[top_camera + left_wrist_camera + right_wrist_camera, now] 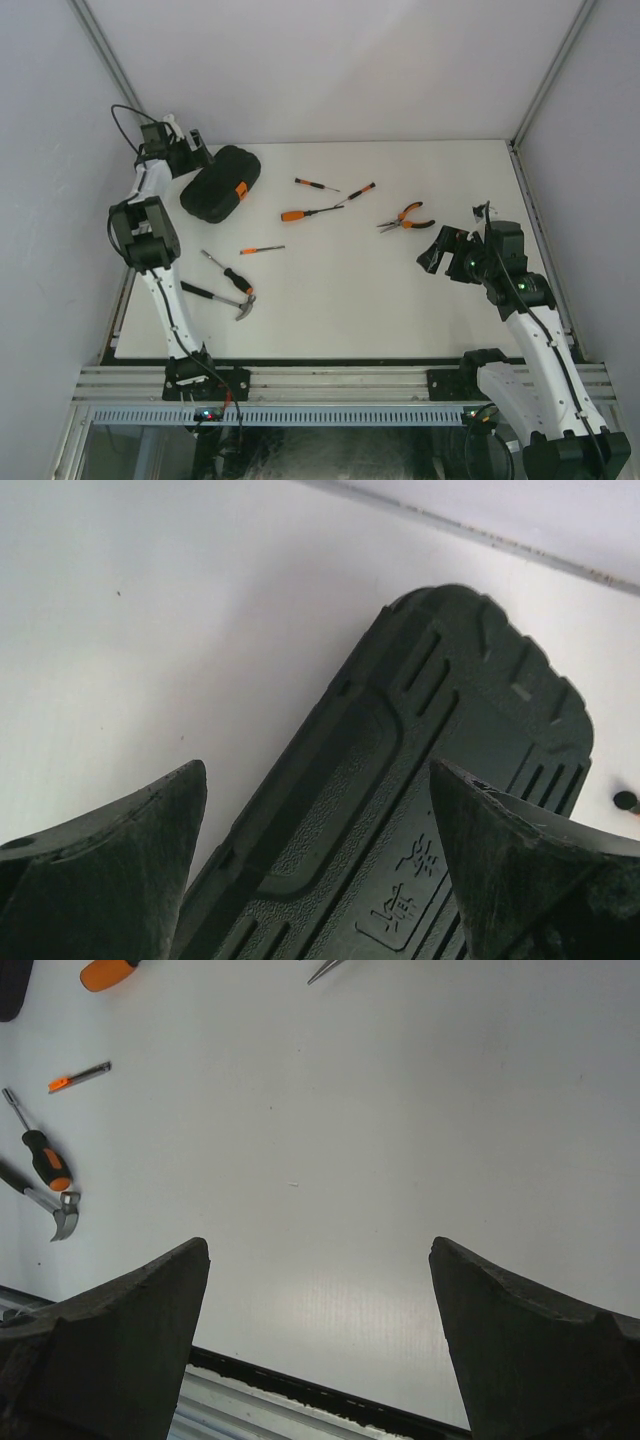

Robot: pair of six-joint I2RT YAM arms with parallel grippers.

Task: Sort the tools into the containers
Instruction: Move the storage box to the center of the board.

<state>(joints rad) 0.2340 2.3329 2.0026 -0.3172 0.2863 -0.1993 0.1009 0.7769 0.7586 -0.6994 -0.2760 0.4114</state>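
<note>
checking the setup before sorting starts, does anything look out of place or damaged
Nothing looks damaged or spilled. The black ribbed plastic tool case lies shut and skewed to the edges of the white table at far left, while the orange-handled pliers, the metal-headed hammer and thin screwdrivers lie scattered loose.

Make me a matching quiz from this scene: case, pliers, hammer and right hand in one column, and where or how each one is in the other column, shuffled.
1. case
2. pliers
3. hammer
4. right hand

A. open, over bare table
B. shut, at the far left
C. on the left, closest to the near edge
D. lying right of centre

Pairs: 1-B, 2-D, 3-C, 4-A
</note>
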